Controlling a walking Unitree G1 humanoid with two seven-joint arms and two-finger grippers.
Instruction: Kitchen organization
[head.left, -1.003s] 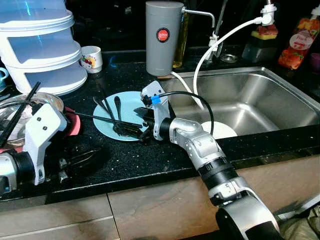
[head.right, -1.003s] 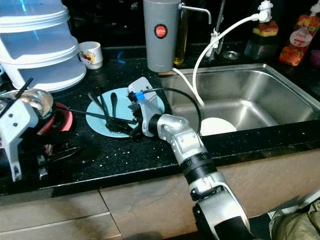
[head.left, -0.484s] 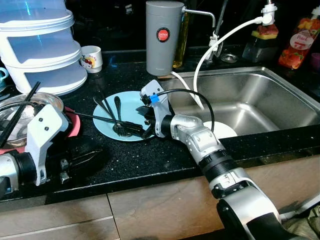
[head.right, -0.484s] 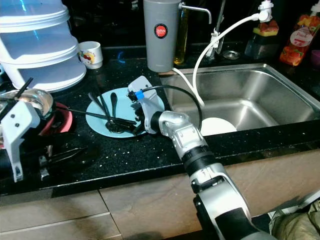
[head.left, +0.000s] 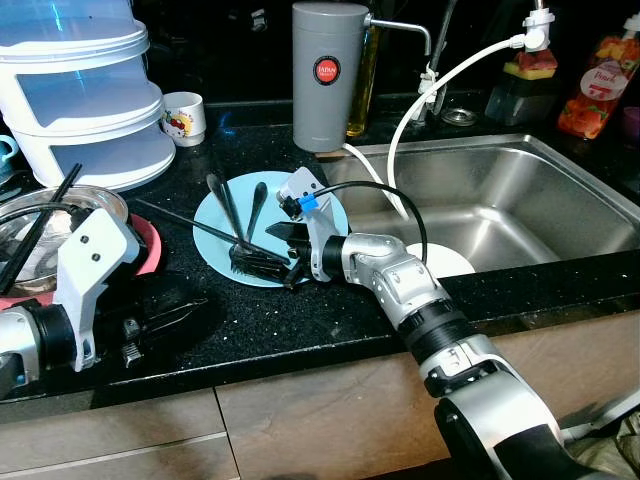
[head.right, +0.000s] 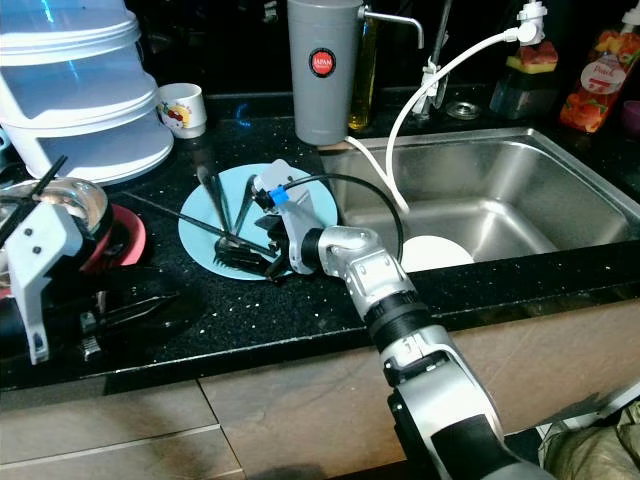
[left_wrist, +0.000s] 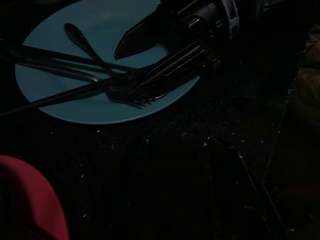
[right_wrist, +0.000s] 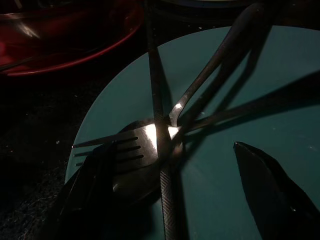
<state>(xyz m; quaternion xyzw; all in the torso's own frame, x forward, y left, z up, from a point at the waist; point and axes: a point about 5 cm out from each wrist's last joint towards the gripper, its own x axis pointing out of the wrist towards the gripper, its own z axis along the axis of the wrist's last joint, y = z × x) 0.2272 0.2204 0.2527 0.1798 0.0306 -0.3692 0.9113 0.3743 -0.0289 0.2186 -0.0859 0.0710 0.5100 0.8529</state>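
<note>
At the far left, the left tool rests low on the black speckled stone surface, beside a red bowl and a steel bowl with black chopsticks. Whether its fingers are parted or closed cannot be told in the shade. It sits near that crockery, so a careless swing of this arm could knock the steel bowl.

Further right lies the round pale-blue plate, flat on the surface just beside the steel sink. On it is a loose pile of dark metal cutlery: a fork, spoons and long thin chopsticks crossing one another, with one chopstick running off the rim toward the left.

The right tool is down on the plate, its fingers spread apart with the fork head between them and nothing gripped yet. The likely trouble is here. The pieces overlap, so closing may catch only part of the pile, and a lift could drag the rest off onto the surface. A finger pressing near the rim could also tip or slide the plate toward the sink.
</note>
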